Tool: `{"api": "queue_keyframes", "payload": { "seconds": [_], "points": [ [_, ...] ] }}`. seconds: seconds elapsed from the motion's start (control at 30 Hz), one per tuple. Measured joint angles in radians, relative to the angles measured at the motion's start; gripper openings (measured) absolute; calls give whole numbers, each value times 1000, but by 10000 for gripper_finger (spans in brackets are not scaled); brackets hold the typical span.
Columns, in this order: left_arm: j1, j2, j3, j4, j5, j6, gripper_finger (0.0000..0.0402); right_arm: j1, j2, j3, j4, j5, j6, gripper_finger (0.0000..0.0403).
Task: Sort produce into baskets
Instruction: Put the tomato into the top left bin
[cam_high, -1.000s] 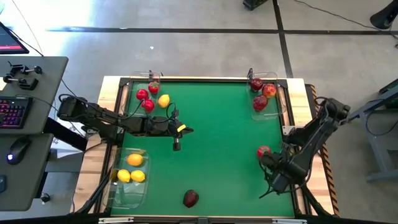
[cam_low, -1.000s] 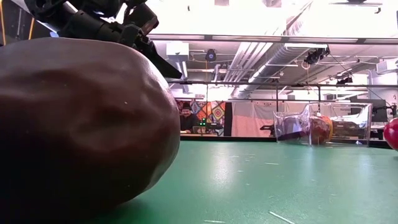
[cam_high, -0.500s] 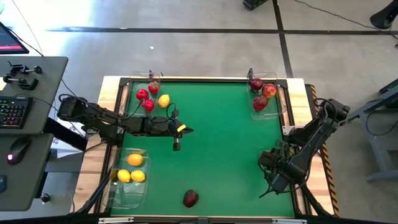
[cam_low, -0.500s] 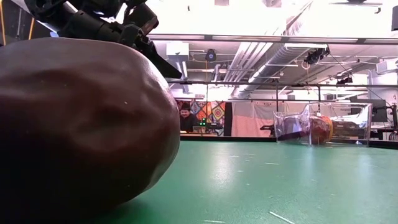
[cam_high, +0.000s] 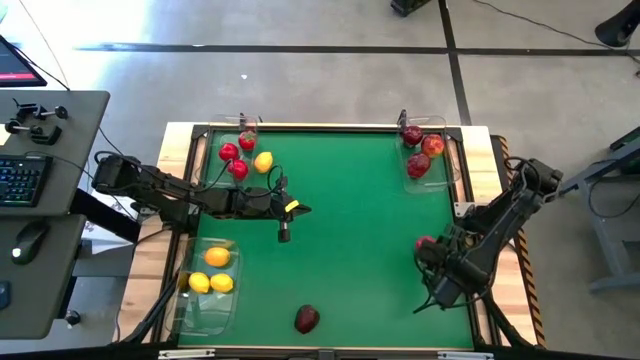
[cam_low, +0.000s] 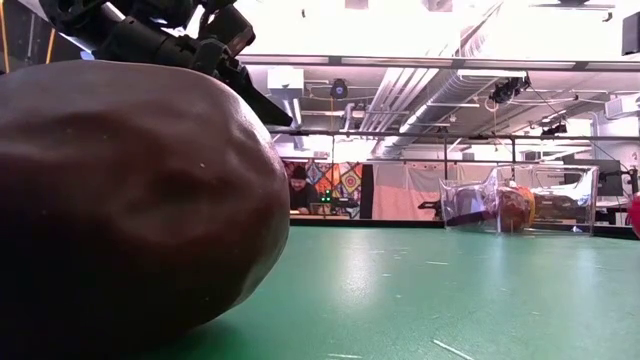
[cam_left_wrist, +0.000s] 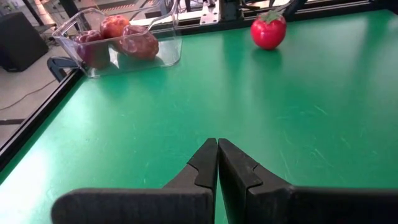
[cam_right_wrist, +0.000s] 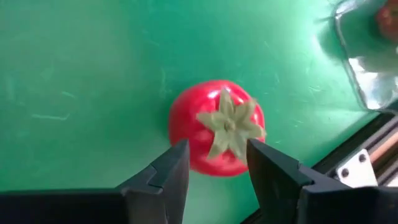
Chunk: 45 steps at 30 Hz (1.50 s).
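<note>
I am at the pick step for the small red fruit with the green star cap, which lies on the table near its right edge. My right gripper hovers over it with the jaws partly open, one on each side of the fruit and not yet closed on it. The left gripper waits above the middle of the table, jaws closed and empty.

Next I must lower the right jaws around the fruit, close, and carry it to the tray at the far left corner, where the other small red ones lie (a lemon sits just right of that tray). A dark apple also waits at the near edge.
</note>
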<state>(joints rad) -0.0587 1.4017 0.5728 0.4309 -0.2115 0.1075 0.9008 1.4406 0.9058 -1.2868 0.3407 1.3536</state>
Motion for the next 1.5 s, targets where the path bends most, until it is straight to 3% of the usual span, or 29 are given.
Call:
{"api": "queue_keyframes", "payload": {
  "seconds": [0.4,0.8,1.27,1.5],
  "points": [
    [0,0,0,0,0,0,0,-18,0,13,-21,52,-59,226],
    [0,0,0,0,0,0,1,-18,0,13,9,52,-52,194],
    [0,0,0,-1,0,0,1,-18,0,-87,79,25,0,229],
    [0,0,0,0,0,0,1,-18,0,-87,76,25,-8,166]
  ]
}}
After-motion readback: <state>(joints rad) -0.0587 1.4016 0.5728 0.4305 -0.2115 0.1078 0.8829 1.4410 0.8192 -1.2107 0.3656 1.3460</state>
